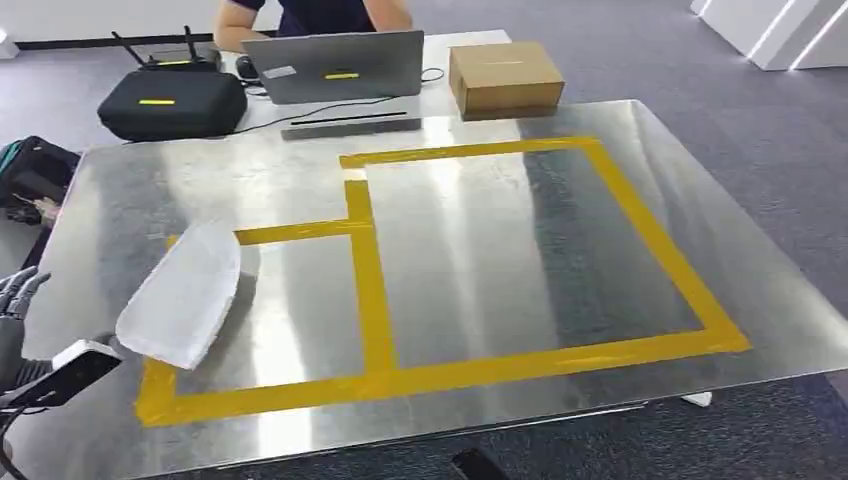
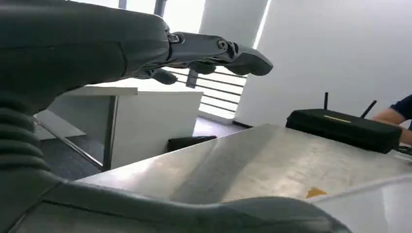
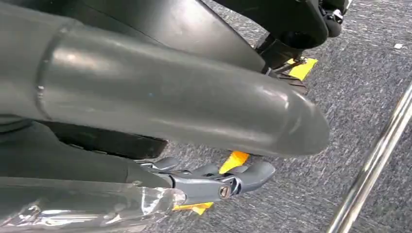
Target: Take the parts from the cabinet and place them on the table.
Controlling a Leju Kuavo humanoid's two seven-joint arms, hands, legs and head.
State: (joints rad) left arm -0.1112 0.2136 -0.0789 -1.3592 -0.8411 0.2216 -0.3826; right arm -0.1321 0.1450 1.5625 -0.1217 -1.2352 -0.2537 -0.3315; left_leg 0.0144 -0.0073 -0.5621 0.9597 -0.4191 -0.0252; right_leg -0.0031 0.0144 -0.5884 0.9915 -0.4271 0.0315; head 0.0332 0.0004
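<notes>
step judged: one white part [image 1: 183, 295] down on surface [image 1: 480, 260], lying across yellow tape [image 1: 370, 290] at 8 o'clock corner.
left hand [image 1: 14, 300] beside surface edge, fingers spread, holding nothing.
right hand [image 3: 214, 182] hangs over floor, fingers extended, nothing held.
next: you turn back toward cabinet for further parts.
cabinet unseen; part's near edge partly masked by wrist camera.

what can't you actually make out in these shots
- Person: head view, cut off by the top edge.
- White part: its near edge overlaps the yellow tape; underside hidden.
- Left hand: head view, cut by the left edge; holds nothing visible.
- Right hand: right wrist view, partly covered; holds nothing visible.
</notes>
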